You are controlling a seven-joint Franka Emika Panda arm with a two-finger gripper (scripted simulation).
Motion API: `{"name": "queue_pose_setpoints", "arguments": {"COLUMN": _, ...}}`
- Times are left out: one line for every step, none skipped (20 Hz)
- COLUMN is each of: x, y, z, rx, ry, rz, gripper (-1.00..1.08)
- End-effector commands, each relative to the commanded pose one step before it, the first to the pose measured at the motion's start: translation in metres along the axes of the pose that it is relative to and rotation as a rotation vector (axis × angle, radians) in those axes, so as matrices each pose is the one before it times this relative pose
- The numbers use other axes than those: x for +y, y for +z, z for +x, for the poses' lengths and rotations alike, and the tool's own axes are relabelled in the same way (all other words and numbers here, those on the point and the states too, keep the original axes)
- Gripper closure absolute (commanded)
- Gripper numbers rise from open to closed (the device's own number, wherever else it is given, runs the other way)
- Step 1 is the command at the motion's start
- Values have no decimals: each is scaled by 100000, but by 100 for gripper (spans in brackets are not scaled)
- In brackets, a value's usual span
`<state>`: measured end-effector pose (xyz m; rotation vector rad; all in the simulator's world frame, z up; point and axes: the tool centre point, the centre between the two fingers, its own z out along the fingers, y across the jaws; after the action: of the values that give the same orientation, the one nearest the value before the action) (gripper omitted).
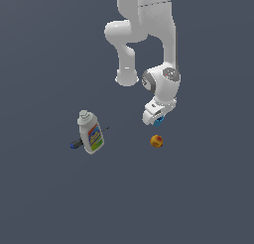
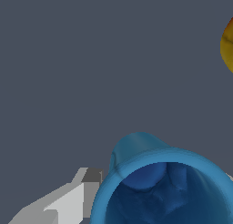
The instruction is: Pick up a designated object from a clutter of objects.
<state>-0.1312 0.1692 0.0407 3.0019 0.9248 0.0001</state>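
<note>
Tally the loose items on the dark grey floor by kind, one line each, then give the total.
Small bright blue tapered cup, at the gripper: 1
Orange-red ball: 1
White bottle with a colourful label, standing upright: 1
Dark pen-like tool with a blue tip, partly hidden behind the bottle: 1
Total: 4

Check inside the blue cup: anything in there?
The wrist view looks into the blue cup: only its own blue inner wall and bottom show, no object. The nearer part of the interior is cut off by the picture's edge.
</note>
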Motion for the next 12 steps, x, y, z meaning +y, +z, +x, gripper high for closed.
{"name": "queue_pose_setpoints", "arguments": {"x": -21, "y": 42, "z": 21, "rx": -3, "ry": -30, "rz": 30, "gripper": 108}}
{"name": "queue_pose_setpoints", "arguments": {"x": 0, "y": 0, "z": 0, "rx": 0, "ry": 0, "rz": 0, "gripper": 108}}
{"name": "queue_pose_setpoints", "arguments": {"x": 0, "y": 0, "z": 0, "rx": 0, "ry": 0, "rz": 0, "gripper": 108}}
{"name": "queue_pose_setpoints", "arguments": {"x": 0, "y": 0, "z": 0, "rx": 0, "ry": 0, "rz": 0, "gripper": 108}}
{"name": "queue_pose_setpoints", "arguments": {"x": 8, "y": -25, "z": -7, "rx": 0, "ry": 0, "rz": 0, "gripper": 108}}
{"name": "queue_pose_setpoints", "arguments": {"x": 9, "y": -21, "z": 7, "rx": 0, "ry": 0, "rz": 0, "gripper": 108}}
{"name": "queue_pose_setpoints", "arguments": {"x": 26, "y": -63, "z": 22, "rx": 0, "ry": 0, "rz": 0, "gripper": 108}}
{"name": "queue_pose_setpoints", "arguments": {"x": 43, "y": -105, "z": 37, "rx": 0, "ry": 0, "rz": 0, "gripper": 108}}
{"name": "queue_pose_setpoints", "arguments": {"x": 61, "y": -147, "z": 52, "rx": 0, "ry": 0, "rz": 0, "gripper": 108}}
{"name": "queue_pose_setpoints", "arguments": {"x": 78, "y": -189, "z": 68, "rx": 0, "ry": 0, "rz": 0, "gripper": 108}}
{"name": "queue_pose_setpoints", "arguments": {"x": 95, "y": -231, "z": 83, "rx": 0, "ry": 0, "rz": 0, "gripper": 108}}
{"name": "queue_pose_setpoints", "arguments": {"x": 112, "y": -273, "z": 98, "rx": 0, "ry": 0, "rz": 0, "gripper": 108}}
